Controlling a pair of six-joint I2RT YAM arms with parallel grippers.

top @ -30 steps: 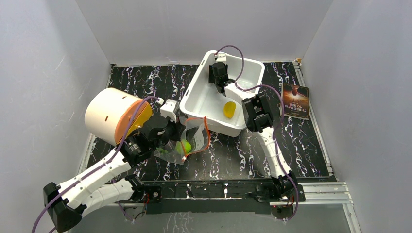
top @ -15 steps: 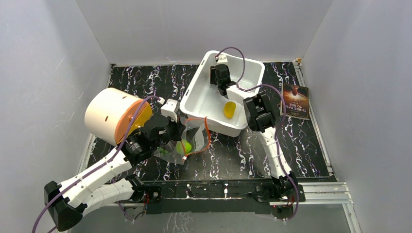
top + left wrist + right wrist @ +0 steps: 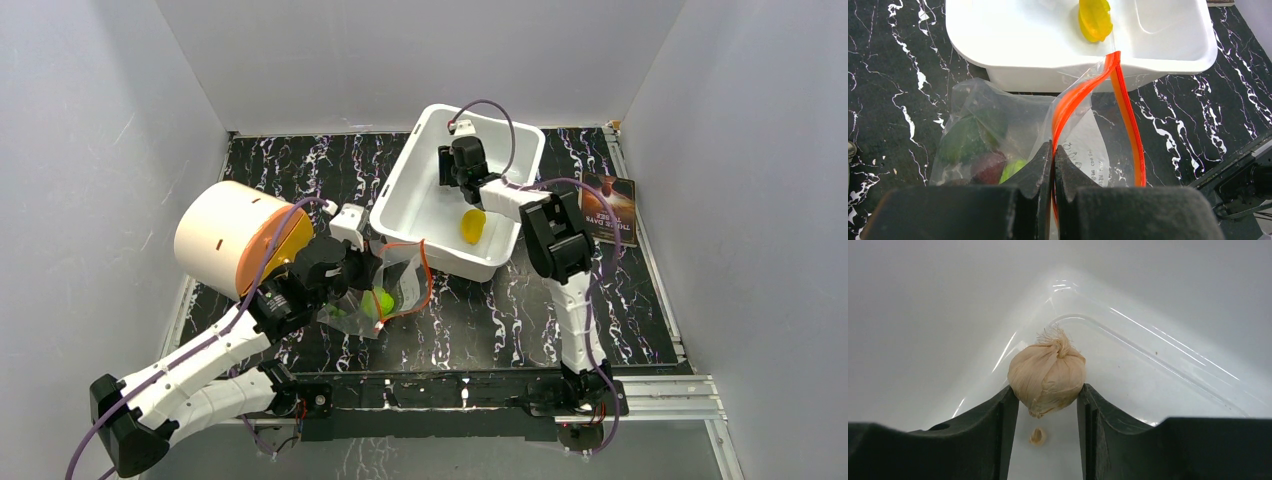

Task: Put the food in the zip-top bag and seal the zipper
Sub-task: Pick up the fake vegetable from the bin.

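Staying clenched on the thin red-orange zipper strip (image 3: 1083, 90), the left tool (image 3: 1053, 150) is holding open the clear crinkly zip-top bag (image 3: 998, 120) beside a toppled cream cylinder (image 3: 225, 235) on the black marbled counter (image 3: 480, 320). Green and dark produce (image 3: 990, 162) is already lying inside the bag. A yellow star fruit (image 3: 1094, 20) is waiting in the white rectangular plastic tub (image 3: 1048, 75). Having moved up and away from the tub's corner, the right tool (image 3: 1046, 389) is now pinching a beige papery garlic bulb (image 3: 1048, 372), likely next for bagging, though the tub walls are crowding the lift. A paperback (image 3: 608, 210) is lying far right.
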